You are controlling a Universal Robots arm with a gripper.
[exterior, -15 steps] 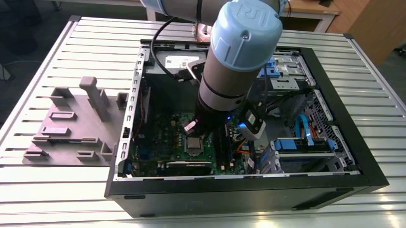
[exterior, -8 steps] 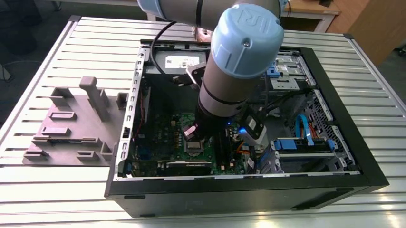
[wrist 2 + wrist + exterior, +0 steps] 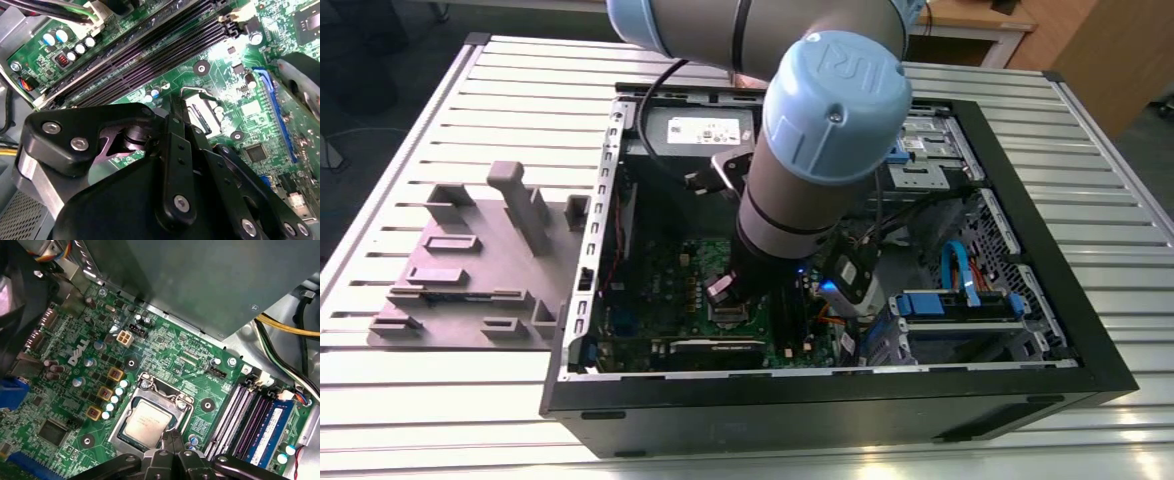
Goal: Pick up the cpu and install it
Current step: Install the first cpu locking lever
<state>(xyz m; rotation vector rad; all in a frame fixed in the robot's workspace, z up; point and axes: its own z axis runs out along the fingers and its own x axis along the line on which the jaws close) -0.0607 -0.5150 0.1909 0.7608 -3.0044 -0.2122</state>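
Note:
The cpu (image 3: 146, 421), a small square chip with a silvery top, lies flat in the metal-framed socket (image 3: 150, 388) on the green motherboard (image 3: 165, 345). In the first wrist view my gripper (image 3: 170, 436) hangs just over the cpu's edge, its two thin fingertips pressed together with nothing between them. The second wrist view shows the black gripper body and one finger (image 3: 176, 125) pointing down at the socket (image 3: 200, 107). In the exterior view the arm reaches into the open computer case, with the gripper (image 3: 724, 300) low over the motherboard (image 3: 678, 270).
The black case walls (image 3: 1067, 300) surround the board. Beside the socket run memory slots (image 3: 232, 415) with a blue module (image 3: 267, 432). A grey metal box (image 3: 200, 280) and yellow cables (image 3: 285, 325) lie beyond. A grey plastic fixture (image 3: 467, 260) stands on the slatted table at the exterior view's left.

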